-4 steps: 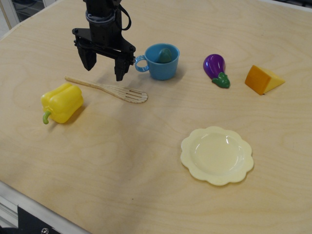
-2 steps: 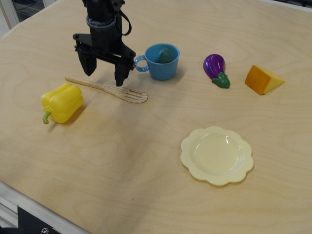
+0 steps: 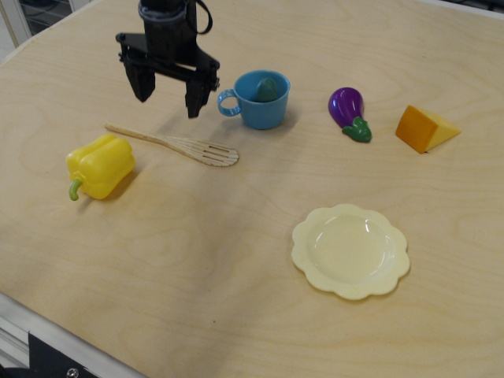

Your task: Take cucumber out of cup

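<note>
The light blue cup [image 3: 261, 108] stands upright on the wooden table, its striped handle [image 3: 227, 103] pointing left. The dark teal-green cucumber [image 3: 268, 89] sits inside it, only its top end showing above the rim. My black gripper [image 3: 168, 98] hangs open and empty above the table just left of the cup's handle, its fingers [image 3: 144, 85] pointing down, above the wooden spatula.
A wooden slotted spatula [image 3: 175, 144] lies below the gripper. A yellow pepper [image 3: 99, 165] is at the left. A purple eggplant [image 3: 347, 111] and an orange cheese wedge [image 3: 424, 128] lie right of the cup. A pale yellow scalloped plate [image 3: 350, 250] is at the front right.
The gripper has risen a little above the table, staying open and left of the cup. Nothing else has moved.
</note>
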You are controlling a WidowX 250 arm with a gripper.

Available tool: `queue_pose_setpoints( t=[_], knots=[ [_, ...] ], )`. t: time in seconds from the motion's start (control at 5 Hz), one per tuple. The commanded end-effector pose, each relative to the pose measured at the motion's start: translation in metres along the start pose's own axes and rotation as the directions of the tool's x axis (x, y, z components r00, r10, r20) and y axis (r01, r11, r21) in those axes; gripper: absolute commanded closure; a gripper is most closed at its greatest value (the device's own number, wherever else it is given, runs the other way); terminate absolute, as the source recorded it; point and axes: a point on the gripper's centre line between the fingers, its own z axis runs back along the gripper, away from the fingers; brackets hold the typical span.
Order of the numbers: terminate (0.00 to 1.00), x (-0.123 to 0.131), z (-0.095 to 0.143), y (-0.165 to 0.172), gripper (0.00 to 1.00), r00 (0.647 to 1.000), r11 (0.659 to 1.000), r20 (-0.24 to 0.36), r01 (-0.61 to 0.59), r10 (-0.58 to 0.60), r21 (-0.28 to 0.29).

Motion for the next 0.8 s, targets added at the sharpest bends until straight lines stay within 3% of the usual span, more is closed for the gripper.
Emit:
queue_pose_setpoints(
  t=[0.0,0.2,0.6],
  knots=[
    [0.0,0.033,0.049,-0.023,0.0,0.992,0.999,0.125,0.015,-0.01,-0.04],
    [0.0,0.041,0.062,-0.057,0.0,0.979,0.991,0.178,0.111,-0.096,-0.073],
    [0.0,0.052,0.057,-0.097,0.0,0.966,0.975,0.178,0.205,-0.187,-0.084]
  ],
)
